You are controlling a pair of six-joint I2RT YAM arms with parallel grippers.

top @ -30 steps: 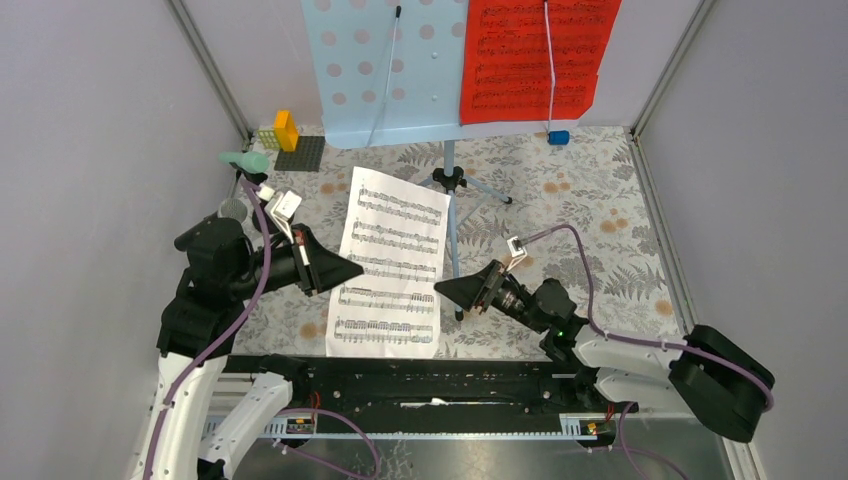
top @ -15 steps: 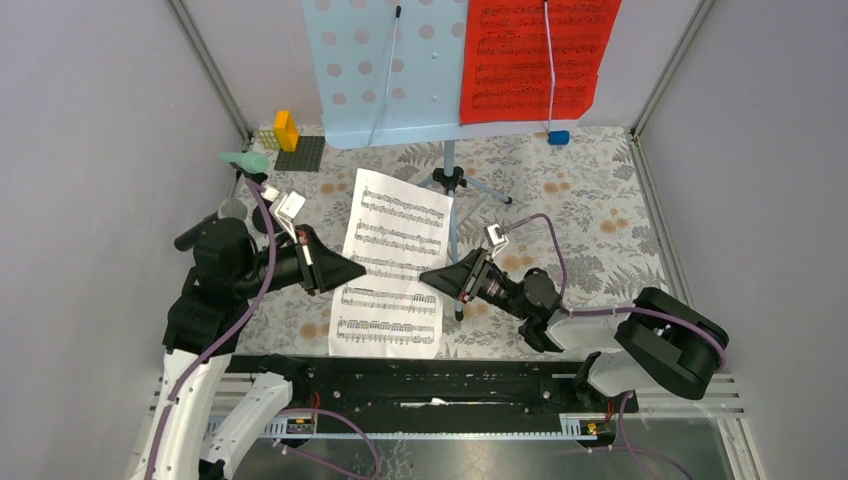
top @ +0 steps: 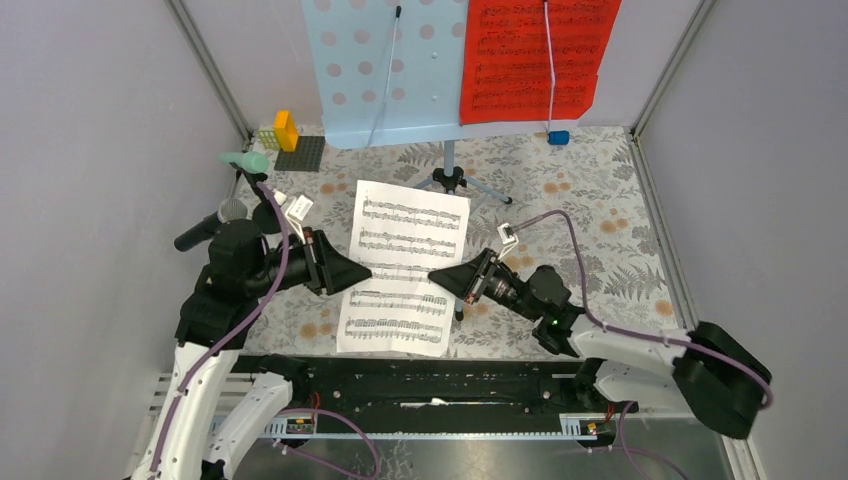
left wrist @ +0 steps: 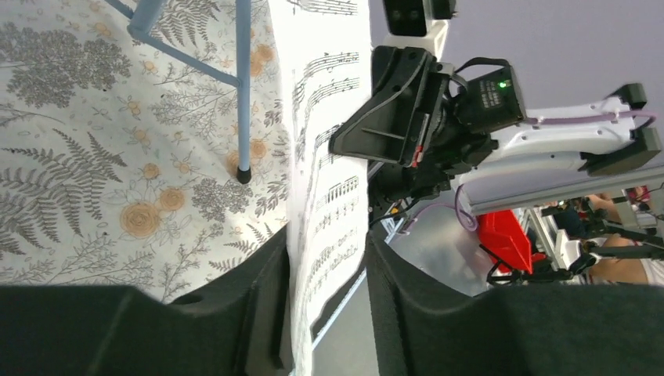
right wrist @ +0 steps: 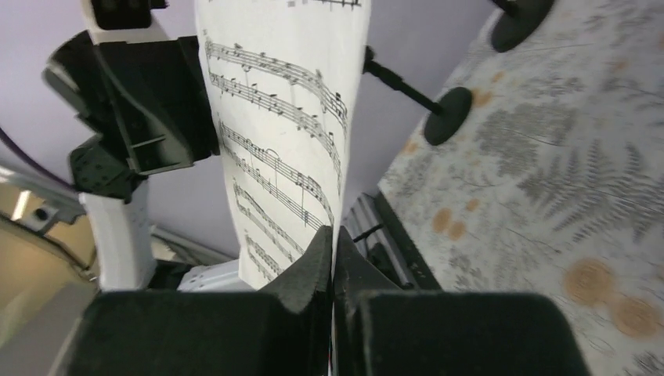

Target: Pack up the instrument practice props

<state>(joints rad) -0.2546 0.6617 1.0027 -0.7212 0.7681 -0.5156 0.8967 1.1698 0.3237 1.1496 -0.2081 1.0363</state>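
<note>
A white music sheet hangs above the floral mat between my two grippers. My right gripper is shut on its right edge; in the right wrist view the fingertips pinch the sheet. At the left edge my left gripper stands open, and the sheet runs loose between its parted jaws. The pale blue rack stands at the back with a red sheet on it. At far left are a mint-green microphone and a black microphone. Two round holder bases stand there too.
The rack's tripod legs spread over the mat just behind and right of the sheet. Yellow and orange bricks with a grey plate lie at back left. A small blue block sits at back right. Grey walls close in both sides.
The right gripper has moved in and shut on the sheet's right edge. The left jaws, shut on the sheet before, have parted. The sheet's top has swung to the right.
</note>
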